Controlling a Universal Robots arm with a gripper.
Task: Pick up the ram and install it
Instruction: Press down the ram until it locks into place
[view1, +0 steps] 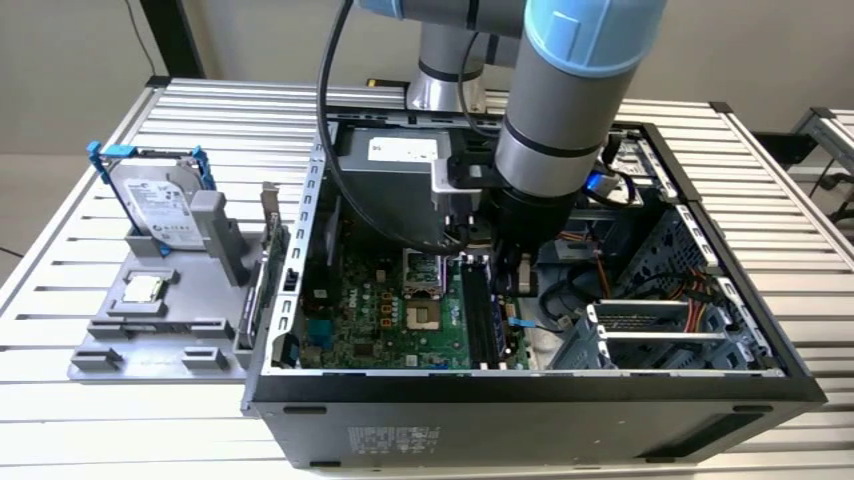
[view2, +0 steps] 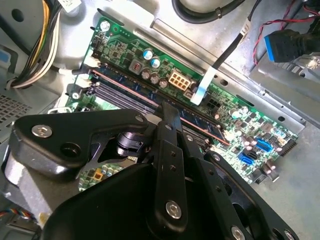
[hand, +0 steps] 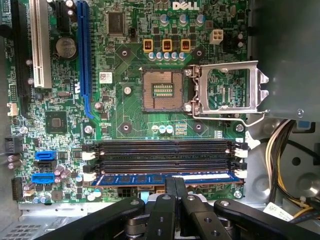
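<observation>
I'm working in a robotics lab or assembly test cell: an opened desktop computer case sits on a slatted aluminium tabletop, beside a grey parts fixture holding a hard drive.
</observation>
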